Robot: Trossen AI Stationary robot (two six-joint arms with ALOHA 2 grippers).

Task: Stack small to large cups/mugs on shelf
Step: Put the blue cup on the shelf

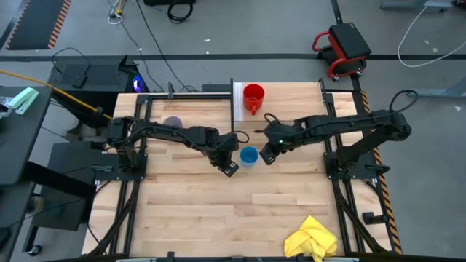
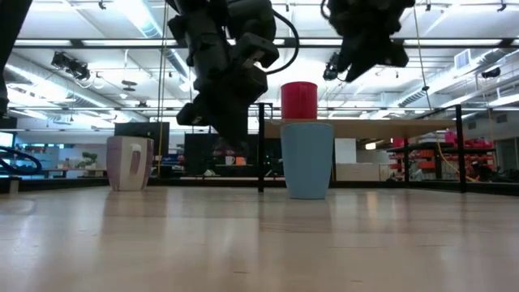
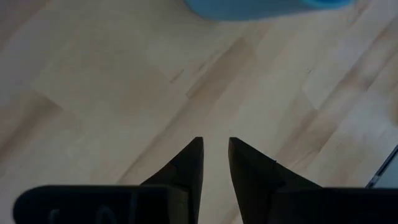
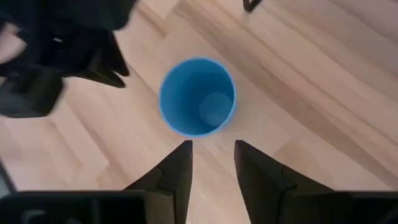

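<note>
2 grippers flank the light-blue cup (image 1: 248,156) at mid-table, bare planks all around it.

Left gripper (image 1: 230,169) hangs just beside the cup, fingers a narrow slit apart, holding nothing; right gripper (image 4: 211,158) hovers above its far side, fingers slightly parted, also empty. Beyond both, the red mug (image 1: 253,97) stands on the shelf (image 1: 280,100) at the table's (image 1: 189,211) back edge; the purple-grey cup (image 2: 129,163) sits well off behind the left arm.

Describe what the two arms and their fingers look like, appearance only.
Both arms are dark, jointed and slim, with black cables looping along them. The left gripper and right gripper each end in two black, wedge-shaped fingers tapering to narrow tips. A small green light glows on the right arm.
</note>
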